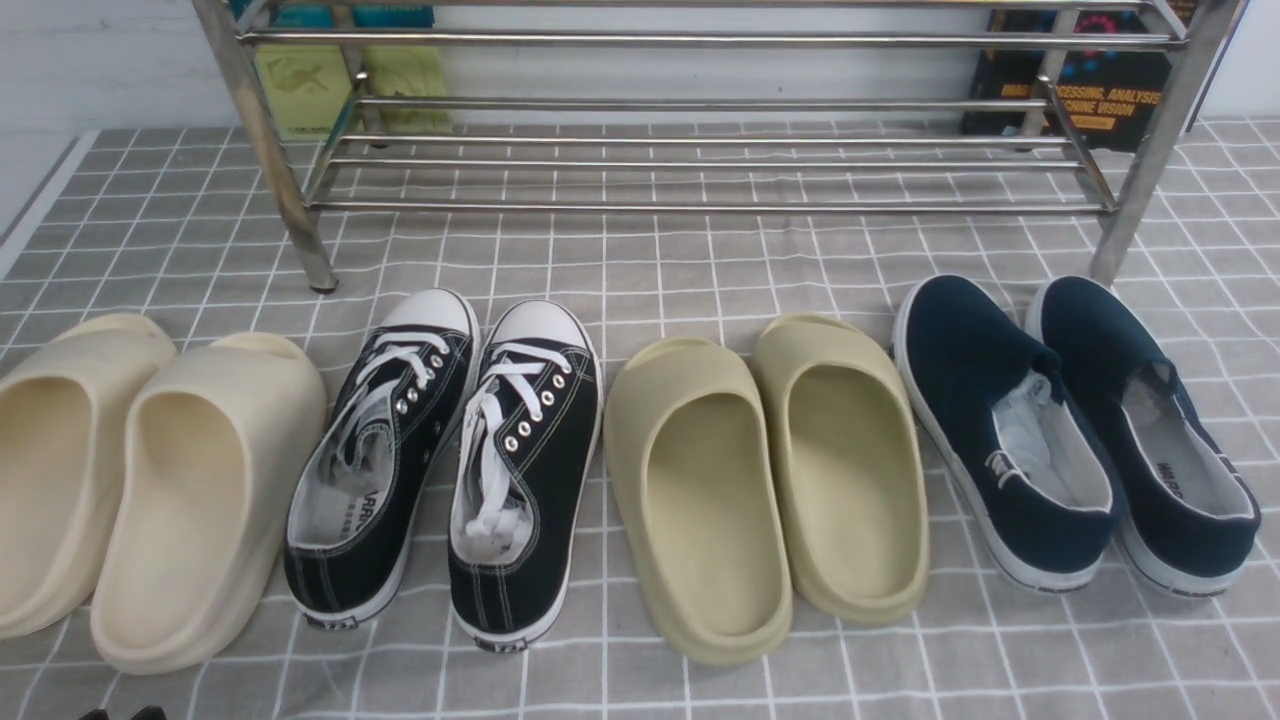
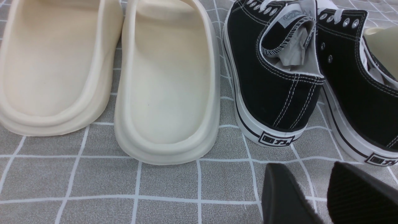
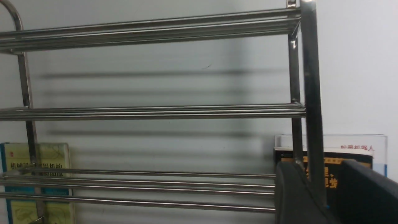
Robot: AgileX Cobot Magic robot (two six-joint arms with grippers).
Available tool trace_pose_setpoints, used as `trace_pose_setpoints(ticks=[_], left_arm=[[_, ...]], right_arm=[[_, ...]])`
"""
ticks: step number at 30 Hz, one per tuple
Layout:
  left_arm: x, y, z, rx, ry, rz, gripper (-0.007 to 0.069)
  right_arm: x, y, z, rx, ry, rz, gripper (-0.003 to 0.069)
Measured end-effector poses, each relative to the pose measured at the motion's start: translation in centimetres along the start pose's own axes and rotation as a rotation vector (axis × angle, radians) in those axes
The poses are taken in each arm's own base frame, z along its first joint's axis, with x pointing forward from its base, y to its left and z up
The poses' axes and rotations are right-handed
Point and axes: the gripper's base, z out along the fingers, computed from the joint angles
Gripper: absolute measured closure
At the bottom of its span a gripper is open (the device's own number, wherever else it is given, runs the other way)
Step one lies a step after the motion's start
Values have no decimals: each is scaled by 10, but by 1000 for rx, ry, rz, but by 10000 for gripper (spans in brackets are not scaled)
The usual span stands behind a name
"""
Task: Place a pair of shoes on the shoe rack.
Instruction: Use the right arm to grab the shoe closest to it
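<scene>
Lettering "MACHINE VISION" partly shows on black book (image 1: pixel 1075 100).

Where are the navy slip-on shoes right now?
In the front view, the navy shoes stand on the floor at the right, beside the green slides, just in front of the rack's right leg.

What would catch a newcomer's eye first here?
Probably the row of four shoe pairs on the checked cloth, from cream slides at the left to navy slip-ons at the right. Beyond them stands a shiny steel rack, with books behind its right end.
</scene>
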Motion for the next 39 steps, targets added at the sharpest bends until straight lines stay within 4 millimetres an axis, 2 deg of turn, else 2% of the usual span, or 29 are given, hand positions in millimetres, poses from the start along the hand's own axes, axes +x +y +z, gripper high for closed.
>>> trace_pose_setpoints(ticks=[2, 4, 5, 7, 8, 9, 12, 15, 18, 22, 24, 25, 28, 29, 32, 36, 39], left_arm=[[0, 0, 0, 0, 0, 0, 386], [0, 0, 0, 0, 0, 0, 386], [0, 0, 0, 0, 0, 0, 386], [0, 0, 0, 0, 0, 0, 386], [0, 0, 0, 0, 0, 0, 386], [0, 0, 0, 0, 0, 0, 386], [0, 0, 0, 0, 0, 0, 386], [0, 0, 0, 0, 0, 0, 386], [0, 0, 0, 0, 0, 0, 386], [0, 0, 0, 0, 0, 0, 386], [0, 0, 0, 0, 0, 0, 386], [0, 0, 0, 0, 0, 0, 386], [0, 0, 0, 0, 0, 0, 386], [0, 0, 0, 0, 0, 0, 386], [0, 0, 0, 0, 0, 0, 386], [0, 0, 0, 0, 0, 0, 386], [0, 0, 0, 0, 0, 0, 386]], right_arm=[[19, 3, 14, -69, 57, 1, 415], [25, 8, 21, -125, 107, -11, 415], [34, 10, 31, -159, 210, 7, 415], [38, 9, 47, -152, 350, 28, 415], [41, 7, 47, -141, 373, 25, 415], [46, 0, 59, -68, 510, 21, 415], [47, -19, 77, 130, 690, -25, 398], [48, -37, 84, 385, 808, 6, 338], [50, -35, 83, 479, 945, -26, 256], [63, -10, 84, 362, 1187, -81, 160], [69, -3, 86, 319, 1254, -46, 148], [78, 5, 89, 241, 1348, -29, 138], [102, 22, 98, 76, 1490, 65, 132], [106, 23, 99, 67, 1504, 71, 132], [139, 34, 110, -33, 1550, 148, 132], [171, 33, 114, -30, 1581, 160, 171], [195, 31, 112, -20, 1635, 162, 291]])
